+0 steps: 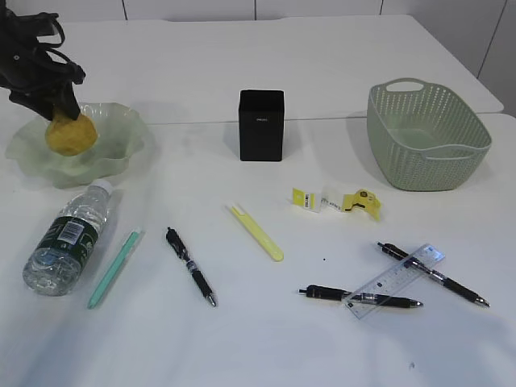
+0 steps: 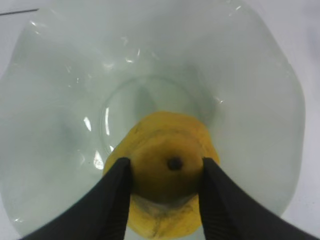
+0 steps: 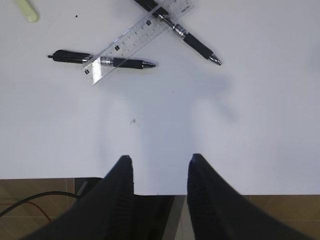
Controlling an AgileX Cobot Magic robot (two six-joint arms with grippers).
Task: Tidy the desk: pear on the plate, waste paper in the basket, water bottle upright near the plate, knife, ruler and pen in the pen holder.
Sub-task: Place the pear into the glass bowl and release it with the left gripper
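My left gripper (image 1: 60, 111) is shut on the yellow pear (image 1: 71, 134), one finger on each side, low over the bowl of the wavy pale-green plate (image 1: 121, 129). In the left wrist view the pear (image 2: 167, 145) sits between the black fingers (image 2: 117, 190) over the plate (image 2: 240, 90); whether it touches I cannot tell. The water bottle (image 1: 68, 238) lies on its side in front of the plate. The black pen holder (image 1: 261, 125) stands mid-desk, the basket (image 1: 427, 133) at right. Waste paper (image 1: 339, 200), the yellow knife (image 1: 256, 232) and the ruler (image 1: 395, 282) lie on the desk. My right gripper (image 3: 161, 159) hangs open and empty.
Three black pens (image 1: 191, 266) (image 1: 360, 297) (image 1: 435, 274) and a mint-green pen (image 1: 114, 268) lie on the desk (image 1: 266, 347). The ruler (image 3: 137, 37) rests across two pens. The desk's front edge (image 3: 280, 186) runs under my right gripper, with brown floor below.
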